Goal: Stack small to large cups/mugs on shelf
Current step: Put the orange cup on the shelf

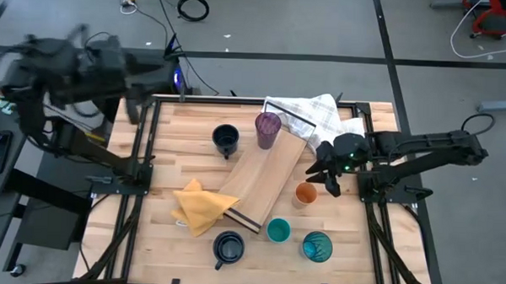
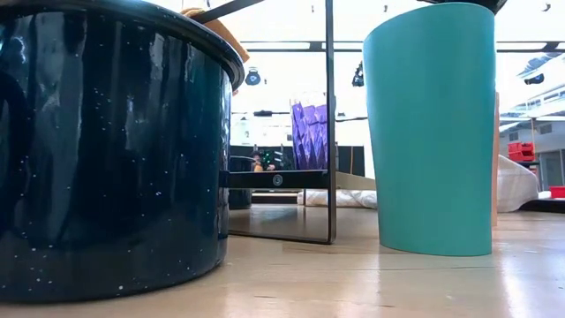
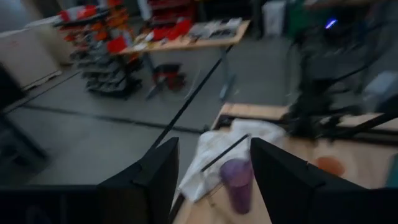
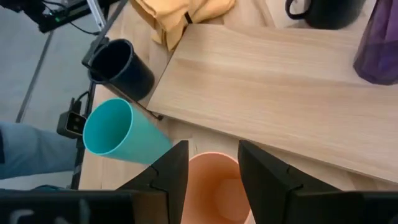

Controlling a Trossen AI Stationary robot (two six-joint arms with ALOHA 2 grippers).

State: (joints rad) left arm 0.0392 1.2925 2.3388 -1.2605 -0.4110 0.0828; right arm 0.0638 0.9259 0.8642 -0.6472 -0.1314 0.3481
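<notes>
Beside shelf [image 1: 264,178] edge, orange cup [image 1: 305,194]

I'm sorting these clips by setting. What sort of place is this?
Most likely a robotics lab or workshop: a wooden bench in a black metal frame, cables on the grey floor, and stocked shelving beyond.

Near left: dark navy mug [image 2: 110,150]. Near right: teal cup [image 2: 433,132], upright on table [image 2: 353,283]. Far, between them: purple tumbler [image 2: 309,132]
</notes>
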